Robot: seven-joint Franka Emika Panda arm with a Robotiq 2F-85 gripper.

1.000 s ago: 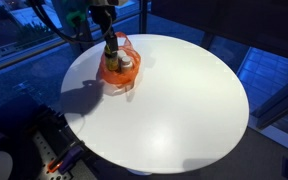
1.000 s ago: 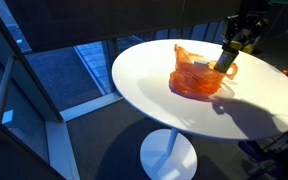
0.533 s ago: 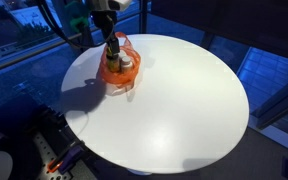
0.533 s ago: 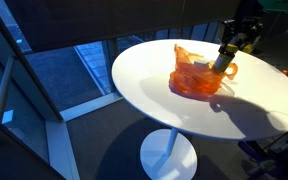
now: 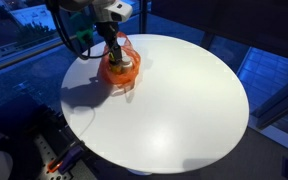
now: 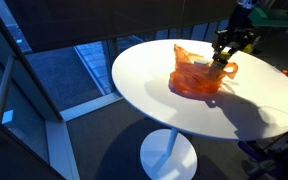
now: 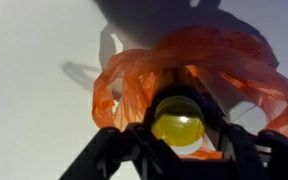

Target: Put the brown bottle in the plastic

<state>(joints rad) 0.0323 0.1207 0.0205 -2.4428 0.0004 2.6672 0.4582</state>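
The brown bottle [image 7: 178, 122] has a yellow cap and stands upright between my fingers in the wrist view. My gripper [image 7: 180, 135] is shut on it just under the cap. The orange plastic bag [image 7: 134, 85] lies crumpled on the round white table [image 5: 174, 100], and its open mouth surrounds the bottle. In both exterior views the gripper [image 5: 111, 48] [image 6: 225, 58] hangs right over the bag [image 5: 119, 72] [image 6: 197, 78], and the bottle's lower part is hidden inside the plastic.
The table [image 6: 254, 105] stands on a single white pedestal [image 6: 169, 150] beside dark glass windows. The bag sits near the table's edge. Cabling and equipment [image 5: 54, 160] lie on the floor by the table.
The gripper has gone down with the bottle, which has sunk deeper into the bag's mouth. The wrist has turned a little. The bag has stayed in place.
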